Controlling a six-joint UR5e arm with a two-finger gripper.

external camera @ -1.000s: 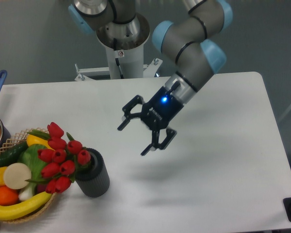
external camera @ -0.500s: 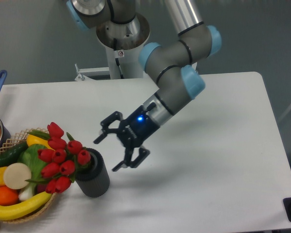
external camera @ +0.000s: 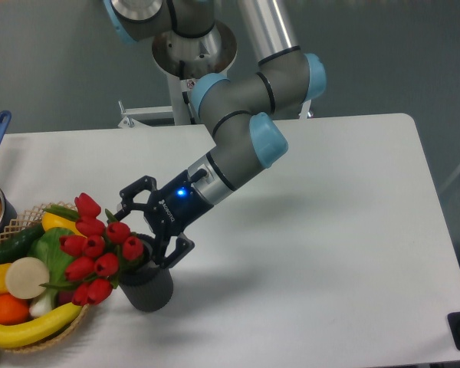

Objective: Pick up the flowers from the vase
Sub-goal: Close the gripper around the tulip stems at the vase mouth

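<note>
Right now the claw [external camera: 149, 222] is spread wide and holds nothing, reaching in low from the right with its fingers on either side of the top of the vase [external camera: 148, 282] — one finger up near the bunch's right edge, the other just over the vase's rim on the near side. The flowers [external camera: 96, 249] sit in the vase but lean hard to the left, so the red buds hang out over the wicker basket [external camera: 31, 337] rather than standing above the round opening.

That lean is, in my judgement, where the trouble lies. The claw looks lined up on the vase mouth, while most of the bunch is off to the left; closing here might catch only a stem or two, or a single bud near the rim, and leave the rest behind. Closing too low could pinch the vase's rim instead — then a lift would take the vase along or tip it on the worktop [external camera: 330, 253]. The lower finger is already very near the ribbed side; whether it touches cannot be told from this view. A sideways nudge could also push the vase toward the basket with its banana [external camera: 23, 331] and other produce, just beside it.
</note>
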